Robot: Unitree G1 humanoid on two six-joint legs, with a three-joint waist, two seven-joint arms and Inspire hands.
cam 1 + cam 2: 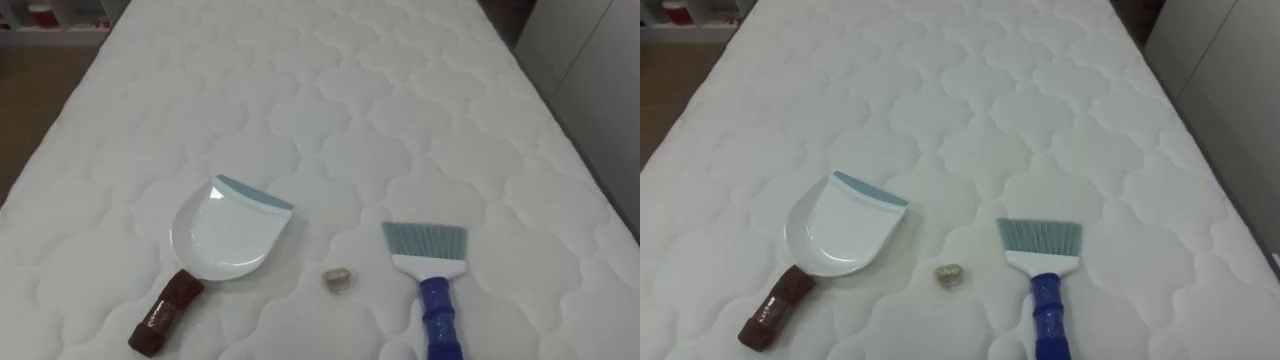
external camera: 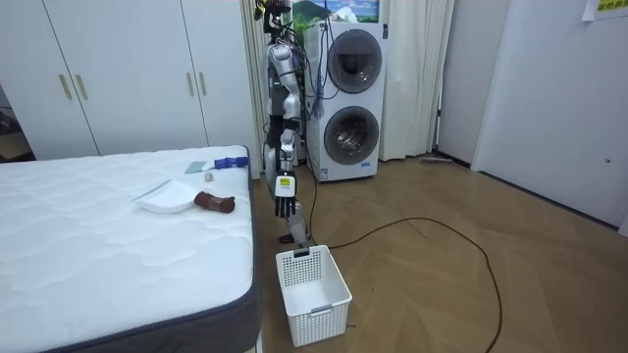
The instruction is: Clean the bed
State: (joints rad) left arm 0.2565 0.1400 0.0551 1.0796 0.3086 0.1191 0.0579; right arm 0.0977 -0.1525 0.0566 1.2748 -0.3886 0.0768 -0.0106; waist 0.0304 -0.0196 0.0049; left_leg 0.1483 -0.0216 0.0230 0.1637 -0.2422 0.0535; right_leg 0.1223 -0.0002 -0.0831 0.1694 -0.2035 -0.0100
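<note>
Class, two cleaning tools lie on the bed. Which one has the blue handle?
The brush, right of the scrap. The dustpan, left of the scrap, has a brown handle.

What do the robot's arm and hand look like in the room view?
The left arm, nearest the camera, is silver-grey with darker joints. The left hand is black, with a small white tag just above it.

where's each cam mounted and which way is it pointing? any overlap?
Left eye view: on the robot's head, looking down along the mattress at dustpan, scrap and brush.
Right eye view: beside it, same aim.
Room view: standing across the room, facing the washer stack; robot at the mattress end, left robot hand hanging.
Shared: mattress, dustpan, brush in all three.
</note>
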